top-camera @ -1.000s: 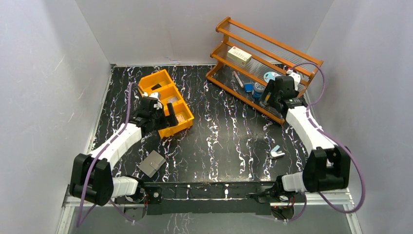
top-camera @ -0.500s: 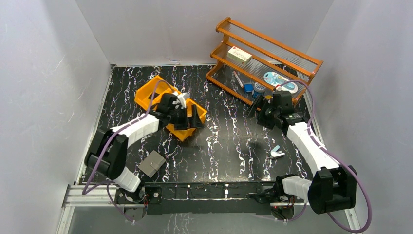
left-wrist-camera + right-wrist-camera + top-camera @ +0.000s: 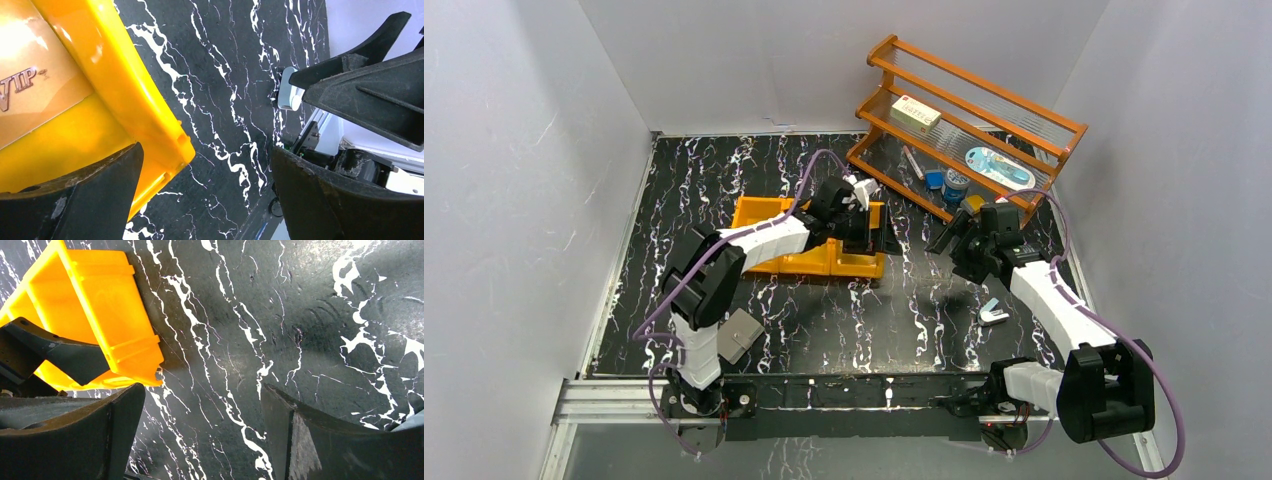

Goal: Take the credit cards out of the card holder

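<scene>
— Card holder? Where?
— Lies flat on the tabletop at the near left, grey cover up, well apart from the orange bin standing at the middle.
— Credit cards?
— Only one to be made out: a tan card lettered "VIP", lying inside the bin, seen in the left wrist view. Cannot tell about any others.
— Left end effector?
— Released, fingers spread wide, straddling the bin's right end; bin corner between them, close against one finger. Grasps nothing.
— Right end effector?
— Released too, jaws wide apart above the tabletop, just right of the bin. Holds nothing. Sits near the wooden rack at the far right.
</scene>
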You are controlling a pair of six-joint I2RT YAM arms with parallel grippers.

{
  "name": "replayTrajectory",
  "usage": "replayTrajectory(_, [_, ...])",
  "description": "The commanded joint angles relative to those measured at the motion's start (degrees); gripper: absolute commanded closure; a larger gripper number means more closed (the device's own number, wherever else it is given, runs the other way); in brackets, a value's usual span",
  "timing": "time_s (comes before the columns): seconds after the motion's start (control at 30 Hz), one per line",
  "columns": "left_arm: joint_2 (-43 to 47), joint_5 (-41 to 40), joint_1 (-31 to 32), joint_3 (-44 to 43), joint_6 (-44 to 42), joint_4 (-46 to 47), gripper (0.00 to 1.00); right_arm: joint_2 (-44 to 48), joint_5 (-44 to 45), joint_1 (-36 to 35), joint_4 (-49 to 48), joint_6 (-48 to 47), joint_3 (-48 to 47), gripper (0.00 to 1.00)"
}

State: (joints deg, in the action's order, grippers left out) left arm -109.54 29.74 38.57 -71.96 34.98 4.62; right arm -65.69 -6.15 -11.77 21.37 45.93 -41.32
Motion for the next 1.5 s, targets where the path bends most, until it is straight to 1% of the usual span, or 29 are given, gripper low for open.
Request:
replayTrajectory(0.0, [5.0, -4.5, 0.4, -2.7, -2.5, -5.9, 0.02, -0.2, -1.4, -0.3, -3.0, -1.1, -1.9, 0.06])
replayTrajectory(0.13, [12.3, -12.4, 0.1, -0.7, -6.4, -12.2, 0.02, -3.9, -6.5, -0.9, -5.3, -4.1, -4.7, 0.07])
replayTrajectory(0.27, [22.3, -19.6, -1.8, 4.2, -6.9, -15.3, 0.02, -9.6, -6.0, -5.3, -5.5, -5.7, -9.7, 0.07])
replayTrajectory(0.33, [27.5, -26.1, -3.0, 7.6, -6.1, -18.1, 0.02, -13.3, -3.1, -8.9, -4.6, -6.2, -13.1, 0.07])
replayTrajectory(0.4, [33.1, -36.6, -4.7, 10.7, -3.9, -22.3, 0.02, -16.3, 0.9, -13.1, -3.5, -6.5, -17.0, 0.06])
replayTrajectory(0.53, [44.3, -46.9, -9.8, 17.8, -1.1, -30.6, 0.02, -22.8, 10.1, -19.1, -1.6, -7.3, -24.7, 0.05])
replayTrajectory(0.63, [51.0, -53.5, -12.1, 21.8, 2.3, -36.5, 0.02, -29.4, 17.9, -20.5, 3.1, -8.2, -30.1, 0.05])
replayTrajectory(0.73, [56.1, -56.2, -12.5, 25.3, 6.3, -40.5, 0.02, -35.4, 21.1, -20.6, 5.3, -9.8, -33.7, 0.05])
replayTrajectory(0.9, [59.4, -60.1, -12.6, 28.2, 14.6, -48.5, 0.02, -41.3, 26.9, -20.7, 8.2, -12.3, -36.7, 0.06])
replayTrajectory(1.0, [59.9, -61.0, -12.6, 28.9, 18.2, -52.1, 0.02, -41.4, 30.9, -20.6, 9.0, -13.1, -36.6, 0.07])
replayTrajectory(1.1, [60.0, -61.5, -12.5, 29.7, 21.6, -54.9, 0.02, -40.1, 32.2, -19.5, 8.0, -13.8, -35.1, 0.07])
replayTrajectory(1.17, [59.9, -61.9, -12.6, 30.9, 22.4, -54.8, 0.02, -39.5, 31.4, -18.4, 7.8, -14.2, -34.5, 0.07])
replayTrajectory(1.3, [58.1, -61.1, -12.6, 33.3, 23.6, -53.8, 0.02, -37.1, 24.6, -17.6, 6.9, -16.9, -34.2, 0.05])
replayTrajectory(1.4, [57.1, -63.9, -12.6, 37.2, 28.1, -53.4, 0.02, -33.5, 20.3, -17.7, 7.2, -18.0, -34.4, 0.05])
replayTrajectory(1.47, [57.0, -63.6, -12.6, 39.9, 28.2, -50.0, 0.02, -29.7, 17.4, -17.6, 7.5, -18.5, -34.3, 0.04])
